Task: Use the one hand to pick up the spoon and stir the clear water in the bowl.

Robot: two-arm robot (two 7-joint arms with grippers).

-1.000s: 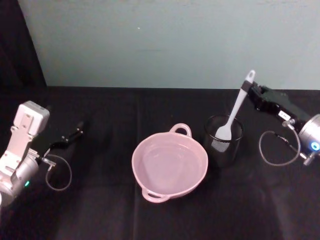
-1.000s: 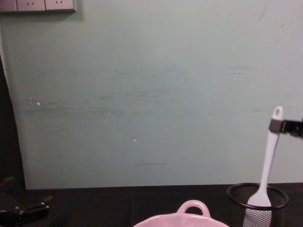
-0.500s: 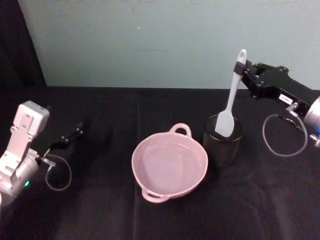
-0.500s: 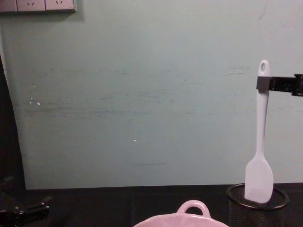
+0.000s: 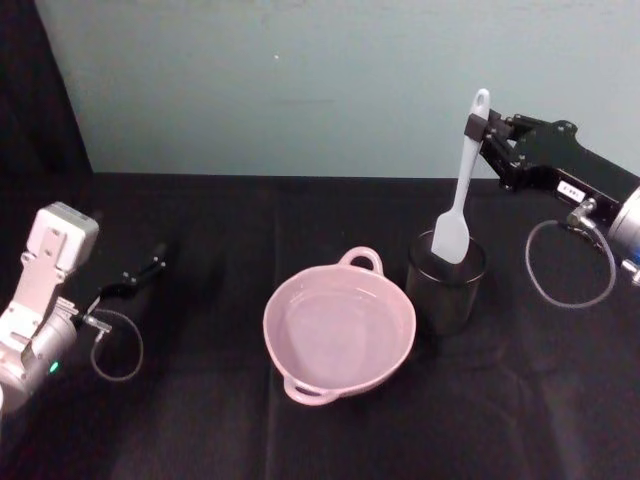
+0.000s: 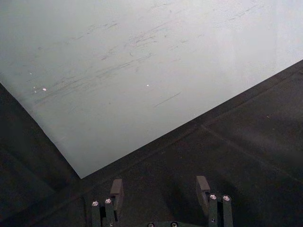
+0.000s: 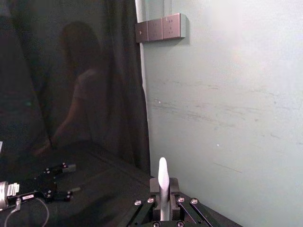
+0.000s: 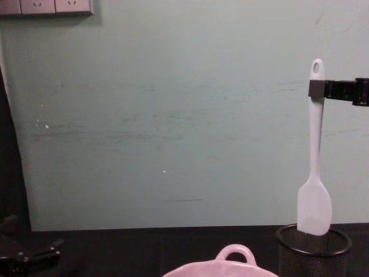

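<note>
My right gripper (image 5: 477, 128) is shut on the upper handle of the white spoon (image 5: 458, 192), near the small hole at its end. The spoon hangs upright with its flat head (image 8: 314, 208) just above the rim of the black mesh cup (image 5: 446, 283). In the right wrist view the spoon's handle tip (image 7: 162, 182) sticks up between the fingers. The pale pink bowl (image 5: 339, 325) holds clear water and sits to the left of the cup; its loop handle (image 8: 234, 254) shows in the chest view. My left gripper (image 5: 150, 267) rests open on the black cloth at far left.
A black cloth covers the table (image 5: 200, 420). A pale green wall (image 5: 300, 80) stands close behind the cup and bowl. A grey cable loop (image 5: 565, 270) hangs from the right arm. Wall sockets (image 8: 46, 6) sit at the upper left of the wall.
My right gripper has lifted the spoon up and to the left: its head rose from inside the mesh cup to just above the rim. The left arm stayed still.
</note>
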